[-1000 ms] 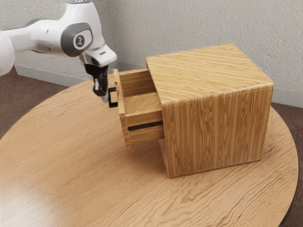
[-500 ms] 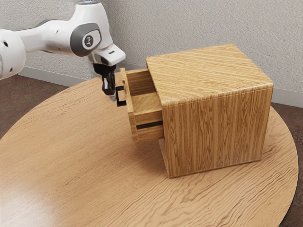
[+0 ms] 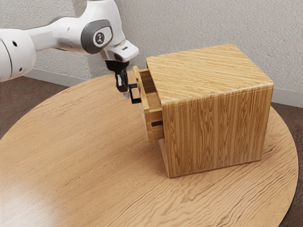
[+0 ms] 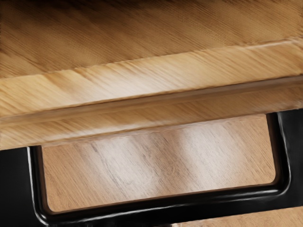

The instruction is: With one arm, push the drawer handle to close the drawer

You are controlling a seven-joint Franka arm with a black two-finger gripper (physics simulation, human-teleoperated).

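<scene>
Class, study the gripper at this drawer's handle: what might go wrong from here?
The gripper might slip off the narrow black handle. The drawer, partly out, may jam if pushed unevenly. The wooden cabinet, with no visible fastening to the round table, could slide instead.

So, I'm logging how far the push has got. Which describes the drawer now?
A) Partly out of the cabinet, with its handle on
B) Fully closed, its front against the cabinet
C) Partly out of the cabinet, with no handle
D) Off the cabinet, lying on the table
A: the drawer juts from the cabinet with part of its inside showing, and the black handle is on its front.
</scene>
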